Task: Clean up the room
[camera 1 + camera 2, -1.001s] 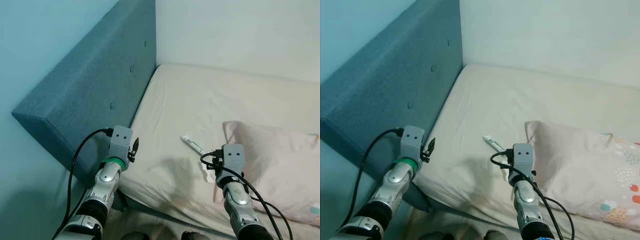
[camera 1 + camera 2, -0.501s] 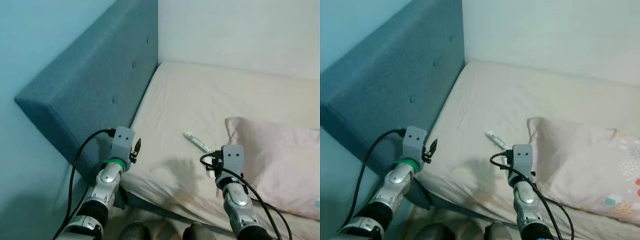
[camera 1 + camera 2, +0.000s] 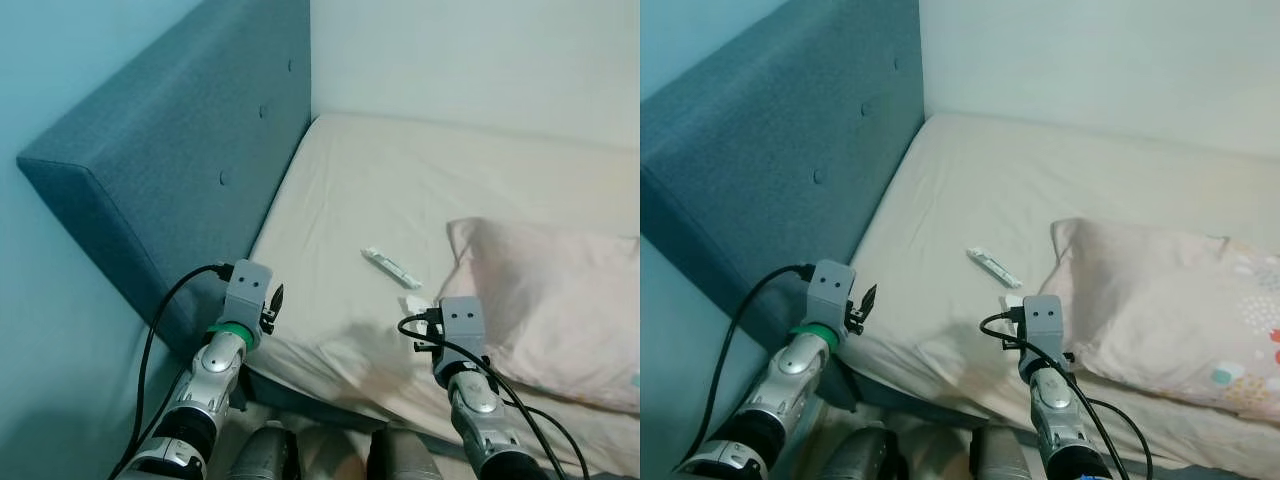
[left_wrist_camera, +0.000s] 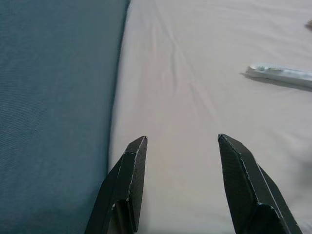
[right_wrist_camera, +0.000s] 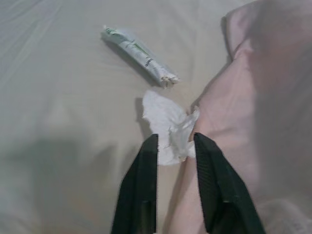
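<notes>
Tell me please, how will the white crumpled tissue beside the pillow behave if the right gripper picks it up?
The tissue looks thin and creased, so it is probably floppy and very light. Its ragged edge suggests it may tear or slip from the right gripper if only a corner is pinched. Lying on the soft sheet against the pillow, it will likely not roll.

The padded fabric headboard [image 3: 190, 160] is a dusty teal blue with small matching buttons, and the side wall [image 3: 60, 60] is a paler turquoise, while the back wall [image 3: 480, 50] is off-white. The bed sheet [image 3: 380, 190] is plain cream. The soft pillow [image 3: 1170, 300] is pale pink, with small red, teal and yellow dotted motifs near one end. The slim wrapper [image 5: 139, 53] is white with green print, and the crumpled tissue [image 5: 165, 124] is plain white. The arms are silver with black fingers [image 4: 127, 183], grey wrist boxes and a green ring on the left one.
</notes>
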